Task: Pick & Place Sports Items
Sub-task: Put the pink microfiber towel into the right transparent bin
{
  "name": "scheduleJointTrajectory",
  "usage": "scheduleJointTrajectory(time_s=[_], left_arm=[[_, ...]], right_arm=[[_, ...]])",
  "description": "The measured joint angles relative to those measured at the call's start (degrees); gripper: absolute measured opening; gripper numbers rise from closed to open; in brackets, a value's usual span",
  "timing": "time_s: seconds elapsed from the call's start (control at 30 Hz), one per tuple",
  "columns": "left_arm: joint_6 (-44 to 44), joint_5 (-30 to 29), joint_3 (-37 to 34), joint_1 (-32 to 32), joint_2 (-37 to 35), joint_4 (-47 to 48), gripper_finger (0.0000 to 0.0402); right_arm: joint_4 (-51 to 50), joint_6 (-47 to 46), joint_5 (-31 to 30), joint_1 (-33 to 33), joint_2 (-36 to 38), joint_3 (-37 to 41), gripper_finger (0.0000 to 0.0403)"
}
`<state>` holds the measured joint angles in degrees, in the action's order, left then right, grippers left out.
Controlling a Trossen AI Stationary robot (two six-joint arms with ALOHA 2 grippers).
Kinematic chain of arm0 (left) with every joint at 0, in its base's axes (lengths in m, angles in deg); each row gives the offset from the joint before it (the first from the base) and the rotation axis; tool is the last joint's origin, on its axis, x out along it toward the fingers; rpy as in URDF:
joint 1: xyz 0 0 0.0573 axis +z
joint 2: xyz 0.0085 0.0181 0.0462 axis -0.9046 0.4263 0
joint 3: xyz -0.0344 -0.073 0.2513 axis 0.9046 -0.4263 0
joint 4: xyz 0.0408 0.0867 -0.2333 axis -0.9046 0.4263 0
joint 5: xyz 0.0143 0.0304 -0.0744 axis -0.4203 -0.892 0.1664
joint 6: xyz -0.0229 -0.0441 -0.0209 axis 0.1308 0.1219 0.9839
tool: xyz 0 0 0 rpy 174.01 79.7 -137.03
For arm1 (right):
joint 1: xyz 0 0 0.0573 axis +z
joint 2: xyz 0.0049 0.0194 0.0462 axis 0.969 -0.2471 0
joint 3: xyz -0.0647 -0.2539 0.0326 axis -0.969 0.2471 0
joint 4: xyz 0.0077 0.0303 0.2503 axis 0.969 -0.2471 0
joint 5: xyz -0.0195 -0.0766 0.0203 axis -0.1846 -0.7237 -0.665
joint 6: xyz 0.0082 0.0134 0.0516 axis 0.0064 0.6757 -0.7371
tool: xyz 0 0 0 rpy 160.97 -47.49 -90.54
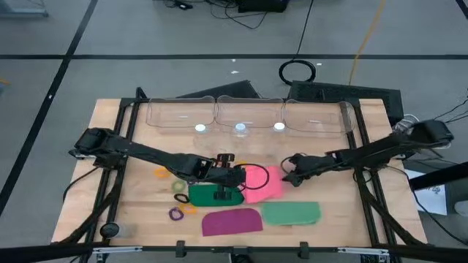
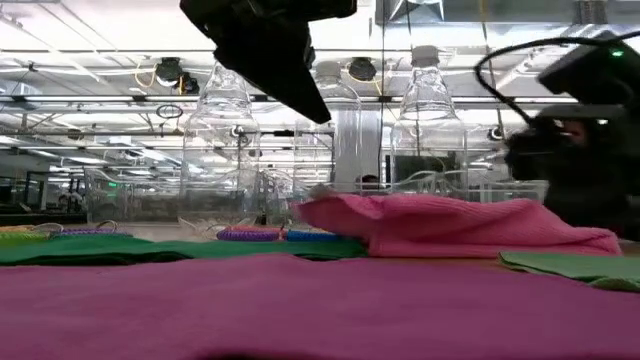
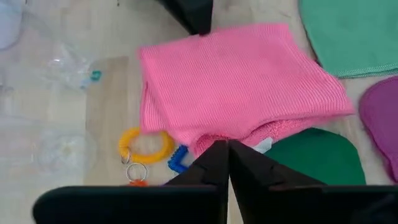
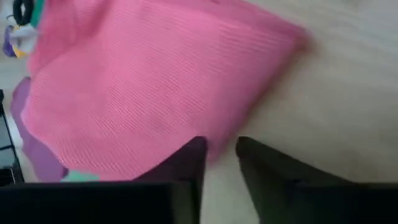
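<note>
The left arm reaches in from the left edge toward the middle, its left tool (image 1: 235, 181) low with the two fingers (image 3: 214, 163) pressed together. The right arm stretches in from the right, its right tool (image 1: 287, 172) low, fingers (image 4: 186, 163) slightly apart.

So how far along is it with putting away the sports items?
Nothing looks placed: the clear bins look empty. The right gripper is at the pink piece's edge; the left gripper is shut over the dark green piece. The purple piece, light green piece and rings remain.
</note>
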<state>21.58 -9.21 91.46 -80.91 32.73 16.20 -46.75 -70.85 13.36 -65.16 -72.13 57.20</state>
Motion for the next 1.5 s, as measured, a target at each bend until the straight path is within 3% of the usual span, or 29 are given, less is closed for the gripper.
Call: scheduleJointTrajectory(time_s=[0.13, 0.3, 0.43, 0.57, 0.73, 0.9, 1.17, 1.5], left_arm=[[0.1, 0.0, 0.0, 0.0, 0.0, -0.4, 0.0002], [0.1, 0.0, 0.0, 0.0, 0.0, -1.1, 0.0016], [0.2, 0.0, 0.0, 0.0, 0.0, -1.1, 0.0014], [0.2, 0.0, 0.0, 0.0, 0.0, -1.1, 0.0001], [0.2, 0.0, 0.0, 0.0, 0.0, -1.2, 0.0014], [0.1, 0.0, 0.0, 0.0, 0.0, -1.2, 0.001], [0.1, 0.0, 0.0, 0.0, 0.0, -1.2, 0.0015], [0.1, 0.0, 0.0, 0.0, 0.0, -1.2, 0.0019]], right_arm=[[2.2, -0.1, -2.3, 0.1, 2.7, 2.7, 0.0004], [12.2, -0.3, -2.8, 0.1, 3.1, 5.7, 0.0025], [16.9, -0.1, -2.7, 0.1, 3.0, 7.0, 0.0074], [18.1, 0.4, -3.5, 0.1, 2.1, 7.1, 0.0152], [19.3, 0.7, -2.9, 0.1, -1.6, 6.3, 0.0246], [19.3, 0.1, -2.7, 0.6, -7.4, 3.3, 0.0279], [17.8, -1.0, -1.2, 1.6, -14.1, 0.8, 0.0224], [17.2, -1.1, -0.2, 1.9, -16.1, 0.7, 0.0087]])
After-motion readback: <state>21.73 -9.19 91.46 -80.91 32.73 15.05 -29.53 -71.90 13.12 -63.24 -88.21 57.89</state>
